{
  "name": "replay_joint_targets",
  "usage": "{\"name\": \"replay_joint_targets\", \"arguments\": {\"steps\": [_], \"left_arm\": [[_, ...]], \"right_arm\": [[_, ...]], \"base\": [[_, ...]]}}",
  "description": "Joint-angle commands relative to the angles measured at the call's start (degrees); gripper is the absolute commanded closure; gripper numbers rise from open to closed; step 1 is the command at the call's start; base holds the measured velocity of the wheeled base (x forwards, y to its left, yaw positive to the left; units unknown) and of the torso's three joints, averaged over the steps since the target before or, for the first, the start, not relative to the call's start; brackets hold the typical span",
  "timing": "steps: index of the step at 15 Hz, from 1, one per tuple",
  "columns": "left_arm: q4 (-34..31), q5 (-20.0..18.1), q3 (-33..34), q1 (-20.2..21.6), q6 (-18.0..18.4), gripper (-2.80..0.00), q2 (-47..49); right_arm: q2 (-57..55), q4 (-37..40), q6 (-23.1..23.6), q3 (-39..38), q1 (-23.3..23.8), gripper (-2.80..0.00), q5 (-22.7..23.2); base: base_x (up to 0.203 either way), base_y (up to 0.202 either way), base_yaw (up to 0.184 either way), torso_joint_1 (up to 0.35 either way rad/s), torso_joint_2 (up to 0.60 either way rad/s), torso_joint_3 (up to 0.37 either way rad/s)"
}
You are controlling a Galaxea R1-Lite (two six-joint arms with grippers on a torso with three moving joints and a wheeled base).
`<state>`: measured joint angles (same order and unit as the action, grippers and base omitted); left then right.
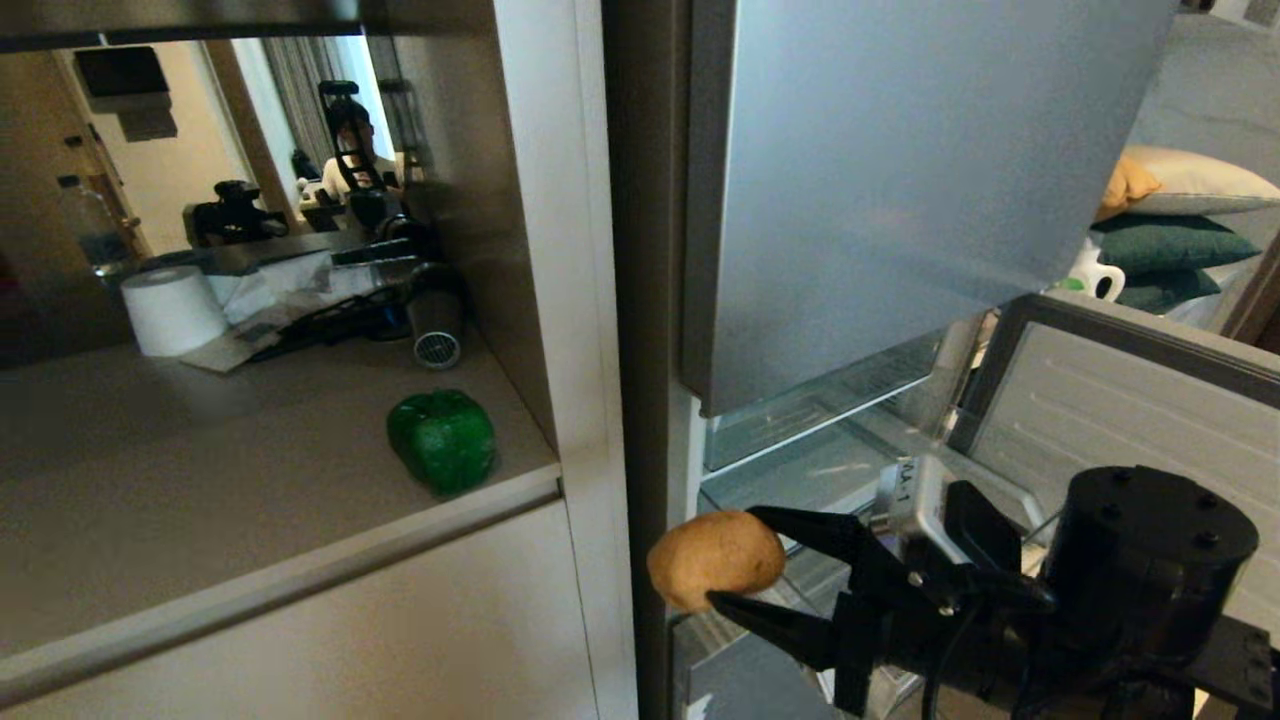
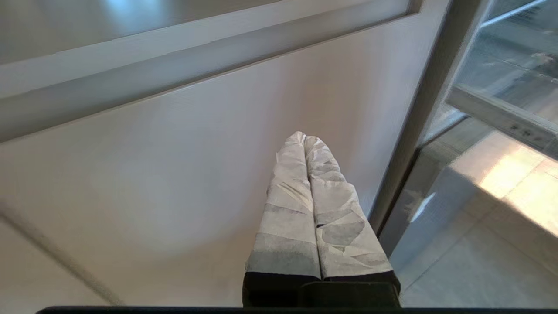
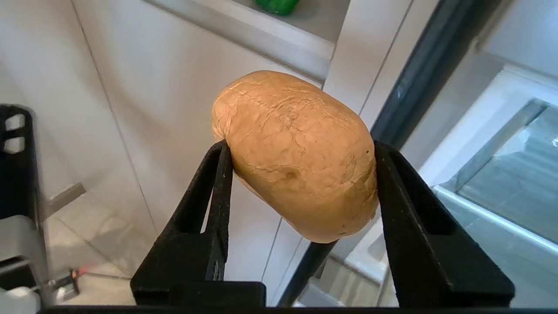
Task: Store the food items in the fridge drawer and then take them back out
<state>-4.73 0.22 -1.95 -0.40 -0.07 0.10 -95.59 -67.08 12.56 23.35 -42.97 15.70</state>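
Presently the potato (image 1: 716, 559) sits clamped between the two black fingers (image 3: 205, 218) of the right claw (image 1: 735, 560), held clear of any surface. Claw roughly half spread, each finger pressed against one flank of the potato; most of the tuber juts out past the fingertips.

Pepper (image 1: 442, 440): up and to the left of the claw, resting on the counter (image 1: 200, 500) near its front edge, well apart from the potato. In the right wrist view only a green sliver of it shows beyond the potato (image 3: 277, 5).

Fridge (image 1: 900, 200): behind and above the claw, silver door panel overhead. Drawer (image 1: 850, 440): just behind the claw, clear plastic, pulled out under the door. Grey ribbed panel (image 1: 1120, 400) to the right of the claw, over the black wrist.

Beige cabinet front (image 1: 350, 620) lies left of the claw, below the counter.

Farther back on the counter: paper roll (image 1: 172, 310), cables, a small cylinder.

Left claw (image 2: 305, 144): taped fingers pressed together, nothing between them, pointing at the cabinet front; not seen in the head view.
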Motion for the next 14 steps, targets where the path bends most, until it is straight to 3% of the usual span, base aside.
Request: {"name": "replay_joint_targets", "arguments": {"steps": [1, 8, 12, 14], "left_arm": [[-0.1, 0.0, 0.0, 0.0, 0.0, 0.00, 0.0], [-0.1, 0.0, 0.0, 0.0, 0.0, 0.00, 0.0], [-0.1, 0.0, 0.0, 0.0, 0.0, 0.00, 0.0], [-0.1, 0.0, 0.0, 0.0, 0.0, 0.00, 0.1]], "right_arm": [[0.1, -0.3, 0.1, -0.2, -0.1, 0.00, 0.2], [0.1, -0.6, 0.3, 0.8, -1.9, 0.00, 0.4], [-4.0, -1.3, 2.1, 9.8, -4.4, 0.00, 0.0], [-8.3, -0.9, 3.5, 16.4, -5.3, 0.00, -3.1]], "base": [[-0.001, -0.005, 0.130, 0.000, 0.00, -0.003], [0.000, -0.010, 0.163, 0.002, 0.00, 0.001], [0.000, 0.000, 0.000, 0.000, 0.00, 0.000], [0.000, 0.000, 0.000, 0.000, 0.00, 0.000]]}}
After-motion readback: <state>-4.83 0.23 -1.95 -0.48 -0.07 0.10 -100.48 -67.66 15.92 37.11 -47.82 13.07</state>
